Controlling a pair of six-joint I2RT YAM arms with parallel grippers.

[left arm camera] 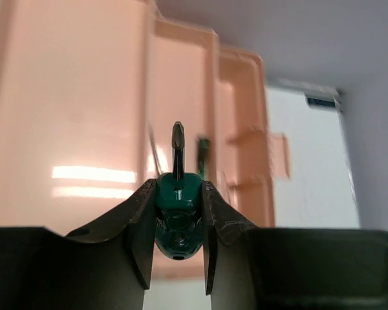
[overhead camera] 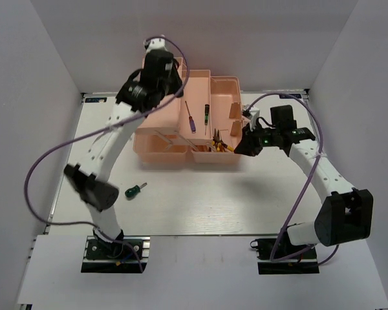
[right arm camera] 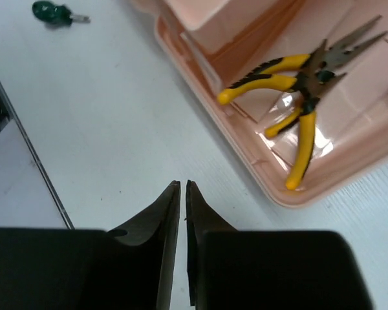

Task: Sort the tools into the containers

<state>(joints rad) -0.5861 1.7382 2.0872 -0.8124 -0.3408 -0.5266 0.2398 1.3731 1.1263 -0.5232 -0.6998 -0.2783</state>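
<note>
Stubby green screwdriver (left arm camera: 178, 219) is pinched by its handle btwn the fingers of the left gripper (left arm camera: 179, 185), tip pointing away from the wrist cam, hanging over the pink toolbox (overhead camera: 223, 90) at roughly its 11 o'clock corner in the top view. The other stubby green screwdriver (overhead camera: 135, 191) lies loose on the white table (overhead camera: 246, 200), approx 8 o'clock from the box and well apart from it. Inside the box, the thin purple-handled screwdriver (overhead camera: 190, 116) and the slim black-green screwdriver (overhead camera: 207, 113) lie side by side in the middle section, both running more or less 12-to-6. Both yellow-handled pliers (right arm camera: 271, 71) sit crossed over each other in the base compartment at the box's 5 o'clock corner. Right gripper (right arm camera: 183, 186) is empty w/ its fingers pressed together, over bare table just outside that corner, at abt 4 o'clock from the box. Can't tell how high it is off the table.
</note>
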